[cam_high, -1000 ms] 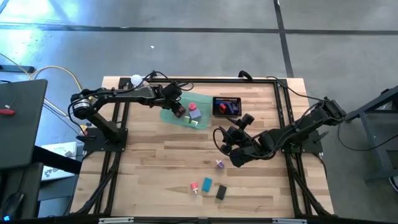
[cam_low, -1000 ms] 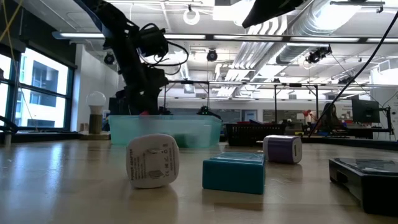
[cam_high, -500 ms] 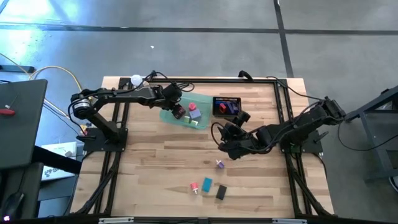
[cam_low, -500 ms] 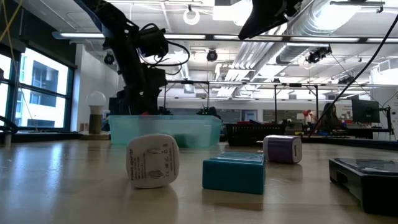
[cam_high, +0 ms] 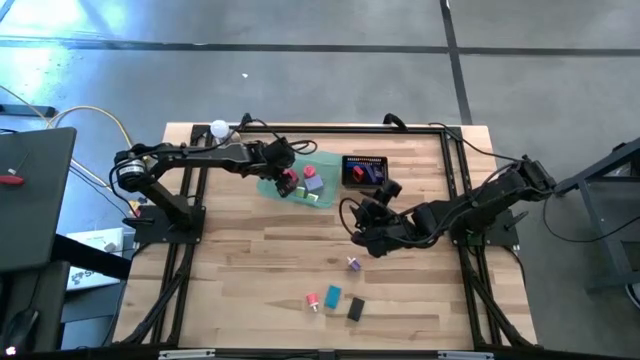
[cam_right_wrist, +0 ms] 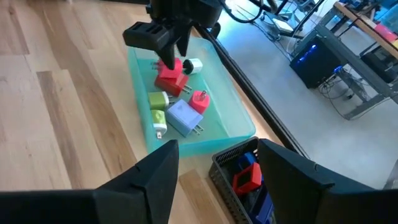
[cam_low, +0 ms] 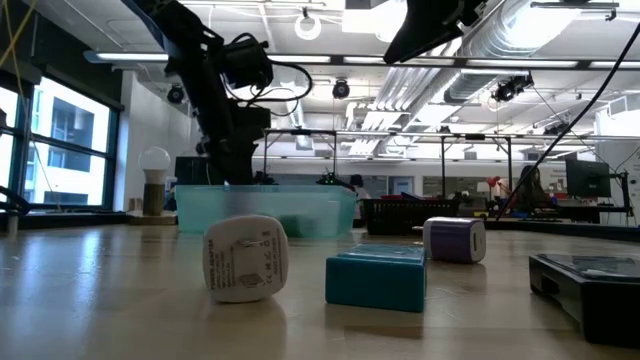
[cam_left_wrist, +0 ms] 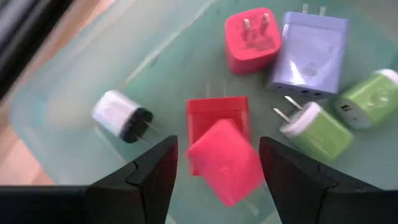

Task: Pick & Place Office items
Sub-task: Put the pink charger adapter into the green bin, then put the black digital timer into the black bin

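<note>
In the left wrist view, the left pincer (cam_left_wrist: 214, 171) is seen with its fingers apart above the green tray (cam_left_wrist: 74, 93), and a pink-red charger block (cam_left_wrist: 224, 160) is seen between them, touched by neither, over a red block (cam_left_wrist: 217, 115) lying in the tray. A white plug (cam_left_wrist: 120, 116), a pink plug (cam_left_wrist: 251, 40), a lilac adapter (cam_left_wrist: 311, 53) and a green plug (cam_left_wrist: 314, 127) are spread around it. The right pincer (cam_high: 358, 232) is held partly apart above the table (cam_high: 240, 270), between the mesh basket (cam_high: 365, 171) and the loose items (cam_high: 335, 297).

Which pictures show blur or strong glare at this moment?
Left wrist view: the pink charger between the left claw's fingers is smeared, the green tray is soft. High view: bright glare on the floor at top left. Low view: ceiling lamps glare.
</note>
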